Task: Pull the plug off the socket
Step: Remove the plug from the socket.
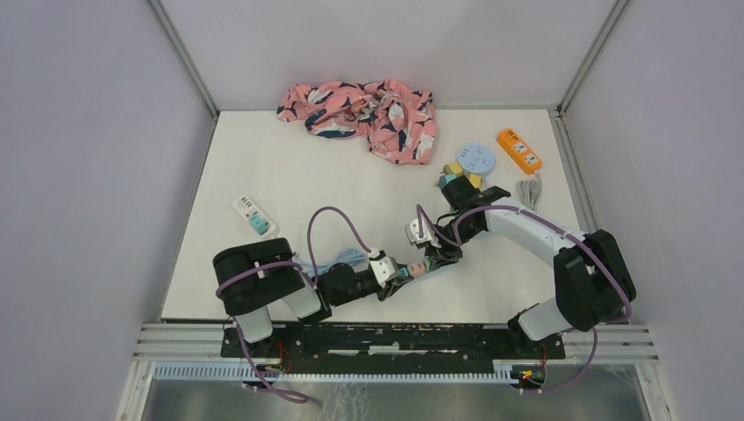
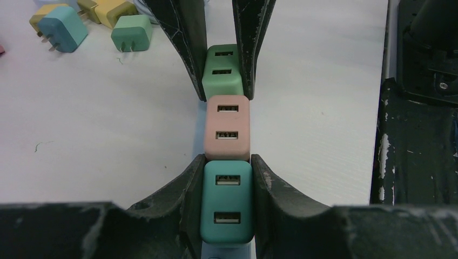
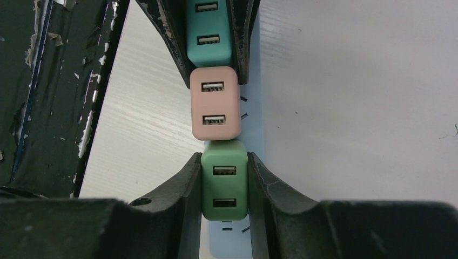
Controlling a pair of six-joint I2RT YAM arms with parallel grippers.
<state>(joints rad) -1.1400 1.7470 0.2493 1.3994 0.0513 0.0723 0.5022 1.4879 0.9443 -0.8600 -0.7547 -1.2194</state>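
A light-blue socket strip (image 3: 253, 124) lies on the white table with three USB plugs in a row on it: teal (image 2: 227, 199), pink (image 2: 227, 127) and green (image 3: 224, 186). My left gripper (image 2: 227, 162) is shut on the teal plug, its fingers pressed against both sides. At the other end of the row my right gripper (image 3: 224, 162) is shut on the green plug in the same way. The pink plug stands free between the two grippers. In the top view the grippers meet nose to nose over the strip near the table's front (image 1: 417, 266).
Loose plugs (image 2: 62, 27) lie beyond the strip, near a round blue socket (image 1: 476, 160) and an orange power strip (image 1: 518, 149). A pink floral cloth (image 1: 360, 110) sits at the back. At the left lies a white strip (image 1: 250, 213) with a teal plug.
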